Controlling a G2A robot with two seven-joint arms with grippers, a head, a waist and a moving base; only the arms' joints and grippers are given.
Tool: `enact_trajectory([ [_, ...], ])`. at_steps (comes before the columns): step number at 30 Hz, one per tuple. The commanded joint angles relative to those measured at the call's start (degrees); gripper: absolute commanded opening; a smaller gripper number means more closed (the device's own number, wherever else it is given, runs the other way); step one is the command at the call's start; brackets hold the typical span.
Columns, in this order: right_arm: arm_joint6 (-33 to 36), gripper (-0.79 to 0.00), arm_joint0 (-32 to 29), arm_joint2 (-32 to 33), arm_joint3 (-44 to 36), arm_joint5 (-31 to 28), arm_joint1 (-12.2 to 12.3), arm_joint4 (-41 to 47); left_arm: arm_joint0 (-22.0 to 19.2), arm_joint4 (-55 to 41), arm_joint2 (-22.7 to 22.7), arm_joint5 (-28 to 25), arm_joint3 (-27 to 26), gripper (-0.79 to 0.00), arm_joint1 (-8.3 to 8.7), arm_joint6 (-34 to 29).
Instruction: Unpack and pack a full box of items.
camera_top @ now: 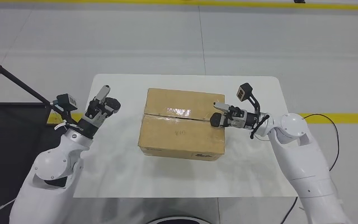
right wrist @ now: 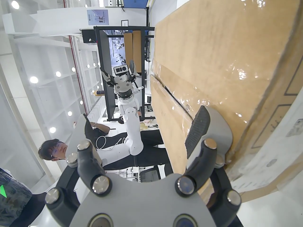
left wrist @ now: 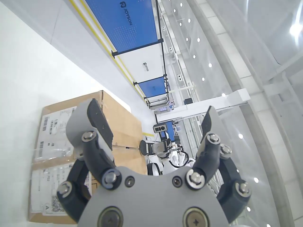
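Note:
A closed brown cardboard box (camera_top: 182, 123) sits in the middle of the white table (camera_top: 123, 168), its top flaps meeting in a taped seam. White labels cover the box (left wrist: 54, 128) side that faces my left arm. My left gripper (camera_top: 103, 102) hangs open a short way off the box's left side, nothing between its fingers (left wrist: 99, 124). My right gripper (camera_top: 218, 112) is open at the box's right edge, level with the seam. One right fingertip (right wrist: 197, 128) lies against the top of the box (right wrist: 225, 48) next to the seam; the other is off in the air.
The table shows bare white surface in front of, behind and to both sides of the box. A black stand pole (camera_top: 22, 87) and a dark mat (camera_top: 17, 134) lie off the table's left edge. A yellow floor line (camera_top: 330, 117) runs past the right.

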Motion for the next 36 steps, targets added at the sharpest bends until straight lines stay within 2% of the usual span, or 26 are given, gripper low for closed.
enact_trajectory([
  [1, 0.0, 0.000, 0.0, 0.0, 0.0, 0.0, 0.0, 0.0, 0.8, -2.1, 0.4, 0.1, 0.5, 0.000, -0.23, 0.9],
  [6, 0.0, 0.000, 0.0, 0.0, 0.0, 0.0, 0.0, 0.0, 5.4, -3.2, -0.5, -3.1, -0.7, 0.000, -0.56, 1.8],
  [11, 0.0, 0.000, 0.0, 0.0, 0.0, 0.0, 0.0, 0.0, 12.9, -6.4, -2.0, -5.0, -3.7, 0.000, -0.94, 2.0],
  [13, 0.0, 0.000, 0.0, 0.0, 0.0, 0.0, 0.0, 0.0, 15.9, -4.7, -2.4, -6.0, -4.7, 0.000, -0.98, 1.2],
  [17, 0.0, 0.000, 0.0, 0.0, 0.0, 0.0, 0.0, 0.0, 19.2, -5.6, -2.0, -7.0, -3.6, 0.000, -1.21, -0.4],
  [23, 0.0, 0.000, 0.0, 0.0, 0.0, 0.0, 0.0, 0.0, 17.9, -3.2, 1.7, -5.9, 0.4, 0.000, -1.72, 0.9],
  [30, 0.0, 0.000, 0.0, 0.0, 0.0, 0.0, 0.0, 0.0, 13.2, -0.6, 5.8, -4.1, 6.0, 0.000, -2.47, 4.2],
  [36, 0.0, 0.000, 0.0, 0.0, 0.0, 0.0, 0.0, 0.0, 8.7, -3.1, 8.7, -4.1, 11.1, 0.000, -3.55, 9.4],
])
